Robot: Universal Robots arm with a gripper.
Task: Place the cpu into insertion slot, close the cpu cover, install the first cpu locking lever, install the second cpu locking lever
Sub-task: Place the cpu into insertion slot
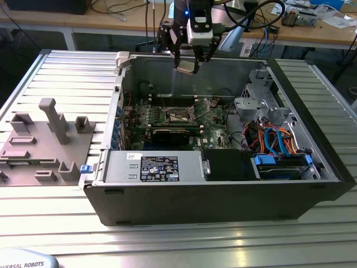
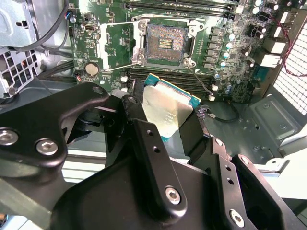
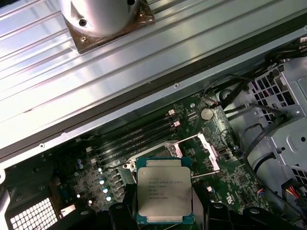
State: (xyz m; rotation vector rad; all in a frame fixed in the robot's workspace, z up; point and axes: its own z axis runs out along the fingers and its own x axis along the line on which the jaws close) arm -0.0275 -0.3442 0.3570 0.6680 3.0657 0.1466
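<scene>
Black metal fingers (image 2: 144, 134), matte and bolted, sit closest to you in the second wrist view. The gripper (image 2: 168, 117) pinches the cpu (image 2: 169, 103) by two opposite edges, its jaws pressed onto the chip. You see a flat, brushed silvery top on a teal-green rim, tilted against the board. Beyond it the insertion slot (image 2: 166, 42) lies bare, well apart from the chip: a dark square bed of fine coppery contacts inside a silvery rim. Those contacts are your hazard, I judge. A tilted or turned descent could land a corner on them, and a grip on such thin edges could slip.

In the first wrist view the cpu cover (image 3: 211, 155), a thin bright frame, stands open beside the slot, where a finger might catch.

In the exterior view the chip hangs above the open computer case (image 1: 223, 195), with the green motherboard (image 1: 162, 120) below.
</scene>
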